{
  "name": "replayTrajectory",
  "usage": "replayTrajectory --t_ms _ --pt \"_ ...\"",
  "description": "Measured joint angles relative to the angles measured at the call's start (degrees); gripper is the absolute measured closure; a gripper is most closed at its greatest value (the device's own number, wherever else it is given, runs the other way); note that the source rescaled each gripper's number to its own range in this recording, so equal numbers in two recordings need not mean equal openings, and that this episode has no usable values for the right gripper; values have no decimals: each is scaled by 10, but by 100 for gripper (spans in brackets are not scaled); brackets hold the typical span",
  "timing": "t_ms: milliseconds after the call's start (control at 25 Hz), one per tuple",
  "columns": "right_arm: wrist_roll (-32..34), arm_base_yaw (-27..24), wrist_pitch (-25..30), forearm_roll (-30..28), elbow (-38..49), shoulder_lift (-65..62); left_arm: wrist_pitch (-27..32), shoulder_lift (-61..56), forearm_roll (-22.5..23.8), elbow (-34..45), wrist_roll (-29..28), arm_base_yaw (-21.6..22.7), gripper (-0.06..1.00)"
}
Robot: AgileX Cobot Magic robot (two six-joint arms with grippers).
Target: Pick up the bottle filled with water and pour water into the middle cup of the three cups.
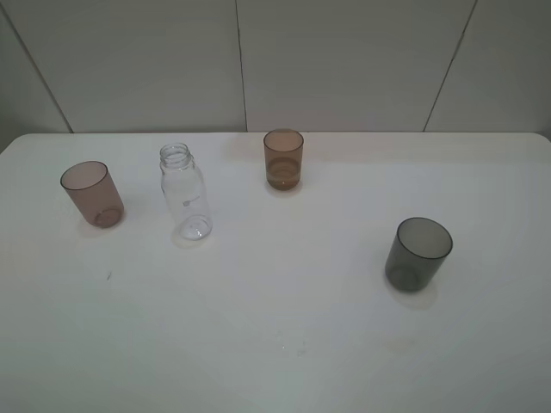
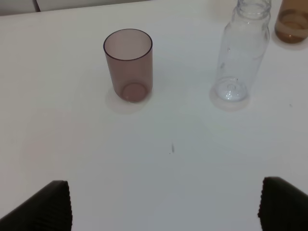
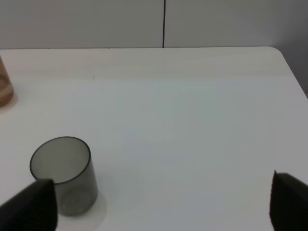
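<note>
While upright, bottle [image 2: 242, 53] well beyond spread left fingers [image 2: 41, 207].

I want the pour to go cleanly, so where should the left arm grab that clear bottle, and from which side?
Grip the clear bottle around its straight body below the rounded shoulders, coming in level from the table's front edge. It stands upright and capless, so a side grip keeps the neck free for pouring. The pinkish-brown cup and amber cup stand apart from it, leaving room for the open left end effector.
</note>
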Motion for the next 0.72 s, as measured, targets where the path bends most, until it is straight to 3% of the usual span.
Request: replayTrajectory --t_ms 720 --pt "0 0 0 0 0 0 0 0 -2 0 -11 0 -6"
